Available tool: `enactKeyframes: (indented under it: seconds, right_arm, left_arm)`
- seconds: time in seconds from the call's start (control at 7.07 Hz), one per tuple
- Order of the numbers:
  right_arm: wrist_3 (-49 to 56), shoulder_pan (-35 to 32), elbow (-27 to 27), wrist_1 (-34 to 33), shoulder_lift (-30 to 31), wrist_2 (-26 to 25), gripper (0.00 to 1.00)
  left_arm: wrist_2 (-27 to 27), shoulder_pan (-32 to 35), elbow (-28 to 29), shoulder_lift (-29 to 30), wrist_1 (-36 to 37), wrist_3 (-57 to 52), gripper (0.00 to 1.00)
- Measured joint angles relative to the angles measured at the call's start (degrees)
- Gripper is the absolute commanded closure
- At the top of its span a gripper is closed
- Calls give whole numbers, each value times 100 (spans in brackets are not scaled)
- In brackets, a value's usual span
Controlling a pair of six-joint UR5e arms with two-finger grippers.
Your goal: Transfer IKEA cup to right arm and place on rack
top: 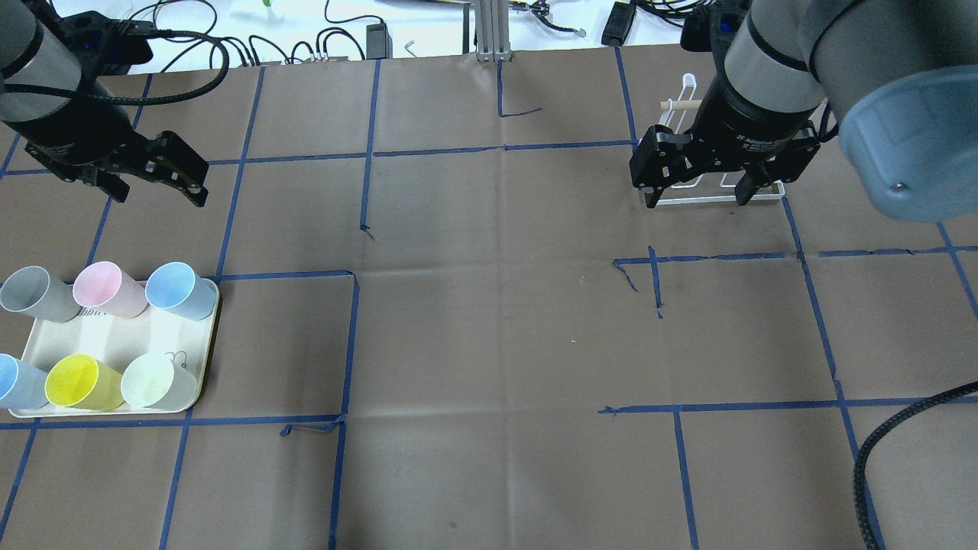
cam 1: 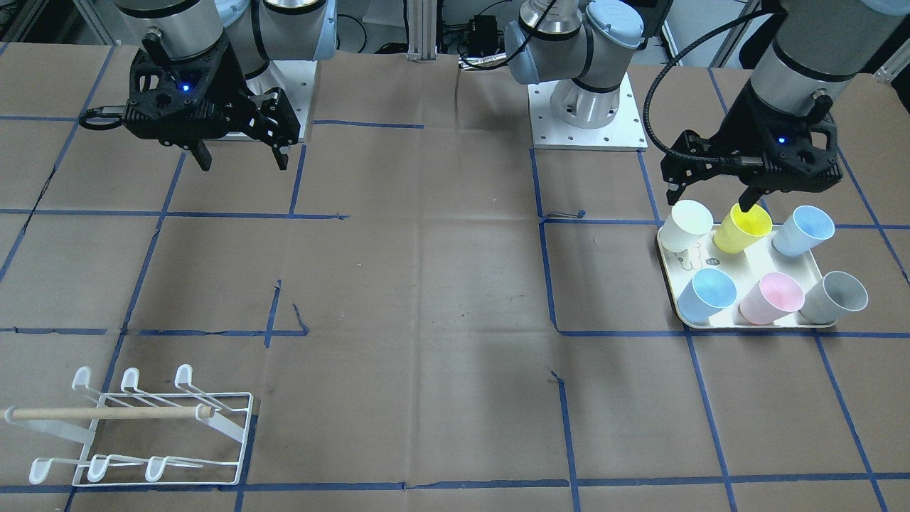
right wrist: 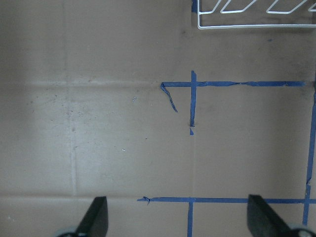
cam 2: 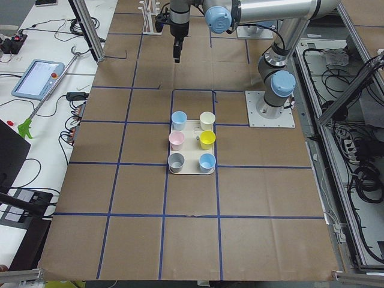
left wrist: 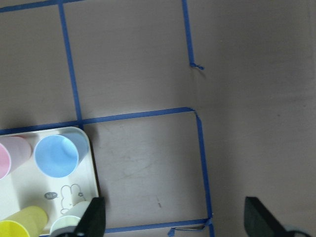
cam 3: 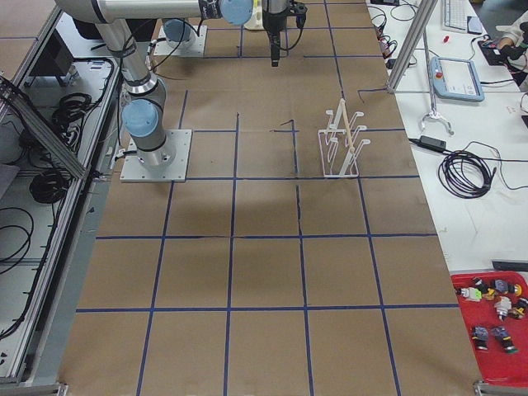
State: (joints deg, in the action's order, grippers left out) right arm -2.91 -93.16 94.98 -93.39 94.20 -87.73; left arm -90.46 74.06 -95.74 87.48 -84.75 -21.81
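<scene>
Several IKEA cups stand on a cream tray: grey, pink, blue, a second blue, yellow and white. My left gripper is open and empty, raised above the table just beyond the tray; in the left wrist view the tray's corner sits at lower left. My right gripper is open and empty, high in front of the white wire rack. The rack's edge shows in the right wrist view.
The table is brown paper with a grid of blue tape. The two arm bases stand at the robot's edge. In the overhead view the right arm hides most of the rack. A red tray of small parts lies off the table.
</scene>
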Motion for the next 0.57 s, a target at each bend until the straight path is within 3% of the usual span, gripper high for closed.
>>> enactKeyframes:
  seconds: [0.57]
  right_arm:
    - [9,0,2,3,-1,-3,0]
  left_arm:
    - [47,-800,-237,174,271,-420,1]
